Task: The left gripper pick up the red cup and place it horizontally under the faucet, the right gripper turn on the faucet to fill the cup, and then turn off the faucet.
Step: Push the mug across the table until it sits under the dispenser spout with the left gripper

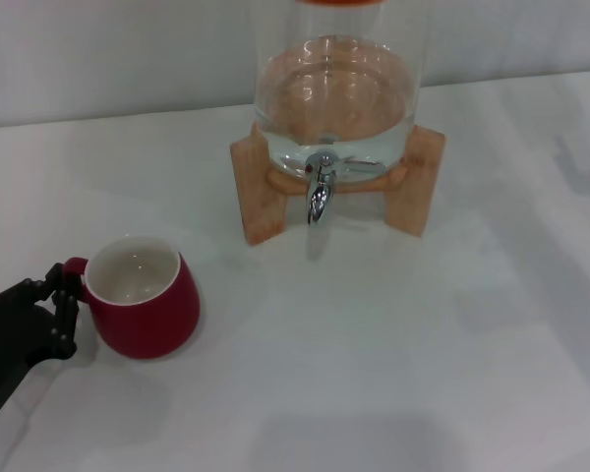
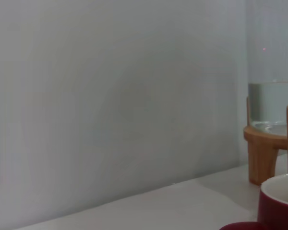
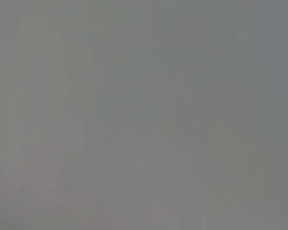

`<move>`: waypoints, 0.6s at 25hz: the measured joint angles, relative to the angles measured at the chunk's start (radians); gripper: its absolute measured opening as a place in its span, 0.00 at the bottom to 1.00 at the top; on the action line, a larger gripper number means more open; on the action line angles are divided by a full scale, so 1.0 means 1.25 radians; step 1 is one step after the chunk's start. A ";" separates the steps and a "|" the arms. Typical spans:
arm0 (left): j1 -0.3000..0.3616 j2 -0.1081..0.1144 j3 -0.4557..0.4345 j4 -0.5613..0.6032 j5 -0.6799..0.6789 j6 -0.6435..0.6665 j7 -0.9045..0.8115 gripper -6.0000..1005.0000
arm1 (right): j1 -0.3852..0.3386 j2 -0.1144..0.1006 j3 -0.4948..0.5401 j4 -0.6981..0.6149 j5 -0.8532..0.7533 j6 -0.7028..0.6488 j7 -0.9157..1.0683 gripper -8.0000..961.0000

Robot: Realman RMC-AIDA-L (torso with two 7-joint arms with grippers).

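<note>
The red cup [image 1: 143, 303] stands upright on the white table at the front left, white inside showing, its small handle [image 1: 75, 265] turned toward my left gripper [image 1: 65, 313]. That black claw sits at the cup's handle side, nearly shut, fingertips close against the handle and wall. In the left wrist view the cup's rim [image 2: 280, 201], red side and part of its handle show, at the lower corner. The chrome faucet [image 1: 320, 190] hangs from the glass dispenser [image 1: 334, 93] in its wooden stand [image 1: 259, 187], well behind and to the right of the cup. My right gripper is out of view; its wrist view is plain grey.
The dispenser holds water and stands at the back centre, near the wall. Its stand [image 2: 261, 153] also shows in the left wrist view. White table [image 1: 393, 364] spreads in front of and to the right of the stand.
</note>
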 joint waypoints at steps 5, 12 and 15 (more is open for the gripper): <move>-0.011 0.002 0.004 -0.001 0.000 0.000 -0.009 0.11 | 0.000 0.000 0.000 0.000 0.000 0.000 0.000 0.75; -0.042 0.002 0.028 -0.009 0.000 0.015 -0.017 0.11 | 0.001 0.000 -0.008 -0.004 0.000 0.000 0.000 0.75; -0.057 0.002 0.033 -0.010 0.000 0.026 -0.019 0.11 | 0.003 0.000 -0.014 -0.005 0.000 0.000 0.000 0.75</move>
